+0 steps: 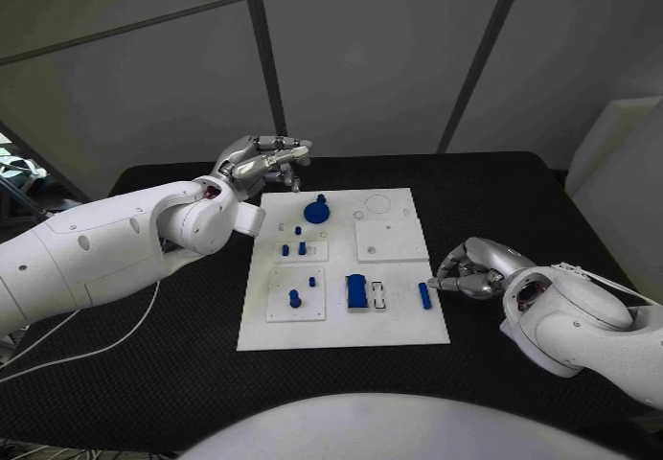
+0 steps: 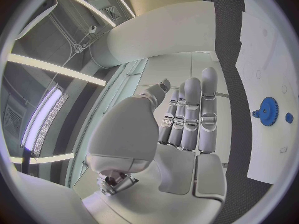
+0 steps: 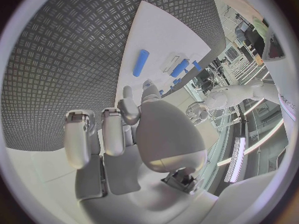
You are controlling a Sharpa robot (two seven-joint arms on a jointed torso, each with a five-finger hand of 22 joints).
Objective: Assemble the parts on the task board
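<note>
Head view: left hand [image 1: 262, 158] empty, fingers apart; right hand [image 1: 469, 271] curled empty beside task board [image 1: 400, 331].

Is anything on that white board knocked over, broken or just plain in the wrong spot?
Nothing looks broken or spilled. The task board lies flat on the black table. One blue rod lies loose on its side near the right hand, not standing in a hole like the small blue pegs; probably just not yet assembled.

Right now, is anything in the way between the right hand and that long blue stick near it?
Nothing visible. The right hand sits just off the task board's edge, and bare white board separates it from the blue stick.
</note>
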